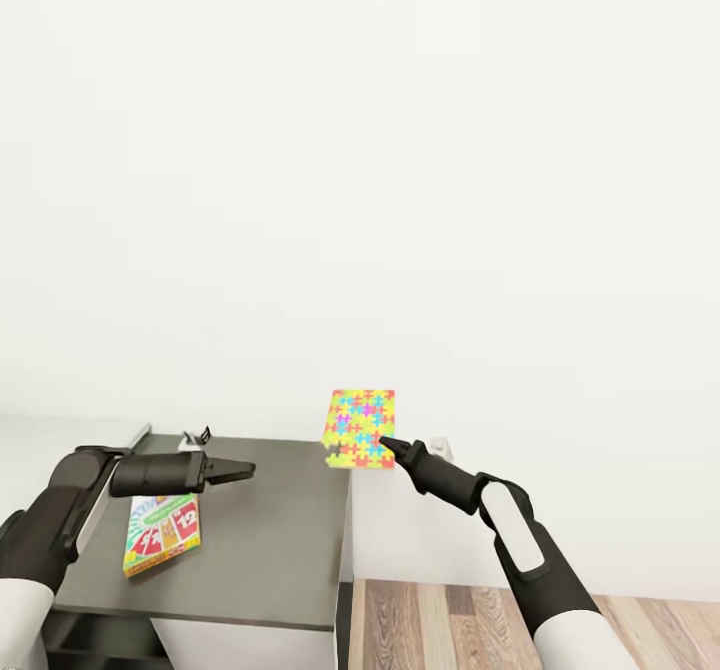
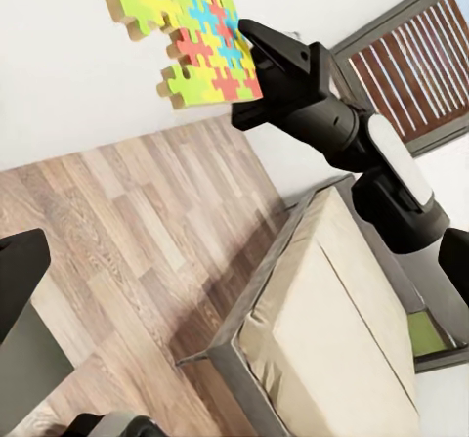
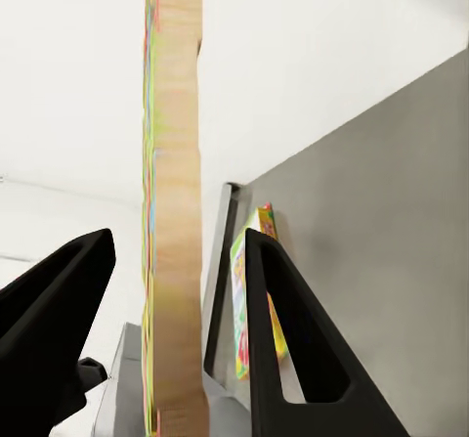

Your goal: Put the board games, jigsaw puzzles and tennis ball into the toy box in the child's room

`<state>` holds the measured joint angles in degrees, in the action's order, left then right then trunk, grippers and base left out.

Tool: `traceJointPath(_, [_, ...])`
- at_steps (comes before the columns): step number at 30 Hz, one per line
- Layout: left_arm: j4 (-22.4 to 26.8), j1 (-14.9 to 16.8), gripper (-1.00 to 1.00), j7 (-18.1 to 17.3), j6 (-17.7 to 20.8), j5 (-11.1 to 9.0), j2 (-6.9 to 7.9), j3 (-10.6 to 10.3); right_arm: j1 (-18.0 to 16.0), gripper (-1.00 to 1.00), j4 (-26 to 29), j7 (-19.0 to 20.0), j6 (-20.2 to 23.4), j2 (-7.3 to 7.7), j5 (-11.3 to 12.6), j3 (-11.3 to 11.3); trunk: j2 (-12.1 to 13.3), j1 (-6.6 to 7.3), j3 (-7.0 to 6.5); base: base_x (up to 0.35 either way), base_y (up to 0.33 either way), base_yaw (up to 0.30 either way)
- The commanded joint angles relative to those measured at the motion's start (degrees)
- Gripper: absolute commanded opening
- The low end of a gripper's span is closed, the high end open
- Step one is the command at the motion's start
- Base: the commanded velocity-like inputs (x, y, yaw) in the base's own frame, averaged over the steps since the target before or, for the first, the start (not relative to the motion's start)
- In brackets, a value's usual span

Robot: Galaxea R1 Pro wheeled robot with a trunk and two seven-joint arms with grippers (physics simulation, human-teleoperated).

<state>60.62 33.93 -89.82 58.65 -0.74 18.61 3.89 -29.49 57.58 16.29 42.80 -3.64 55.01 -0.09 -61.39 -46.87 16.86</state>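
Observation:
My right gripper [image 1: 385, 443] is shut on a yellow jigsaw puzzle [image 1: 362, 428] with many-coloured piece shapes. It holds the puzzle upright in the air, just past the right edge of the table [image 1: 270, 550]. The right wrist view shows this slab [image 3: 176, 212] edge-on between the two fingers [image 3: 283, 329]. A board game [image 1: 160, 535] with yellow edges lies flat on the dark grey corner section. My left gripper [image 1: 240, 470] hovers open above it, holding nothing. The bed [image 2: 332, 339] with its beige mattress appears in the left wrist view. The toy box and tennis ball are out of view.
A white wall rises right behind the table. Wooden floor [image 1: 480, 630] lies to the table's right, under my right arm. A small white and black object [image 1: 195, 440] stands at the table's back edge. White drawer fronts [image 1: 240, 650] sit below the top.

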Motion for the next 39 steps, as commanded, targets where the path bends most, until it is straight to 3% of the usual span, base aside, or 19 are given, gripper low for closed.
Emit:
traceJointPath(1, [0.0, 0.1, 1.00, -0.2, 0.6, 0.0, 0.02, 0.0, 0.0, -1.00, 0.0, 0.1, 0.0, 0.00, -0.1, -0.1, 0.4, 0.22, -0.11, 0.000, 0.000, 0.000])
traceJointPath(22, [0.1, 0.3, 1.00, -0.2, 0.6, 0.1, 0.14, 0.0, 0.0, -1.00, 0.0, 1.5, -1.7, 0.04, 0.0, -0.3, 8.8, 4.83, -3.88, 0.000, 0.000, 0.000])
traceJointPath(29, [0.1, 0.3, 1.00, -0.2, 0.6, 0.1, 0.14, -0.1, 0.0, -1.00, -0.3, 1.5, -5.7, 0.05, -0.1, -0.2, 11.6, 6.37, -5.14, 0.000, 0.000, 0.000])
traceJointPath(39, [0.0, 0.3, 1.00, -0.2, 0.6, 0.3, -0.03, -0.3, 0.0, -1.00, -0.4, 1.5, -6.4, 0.12, 0.1, -0.2, 15.6, 8.57, -6.93, 0.000, 0.000, 0.000])
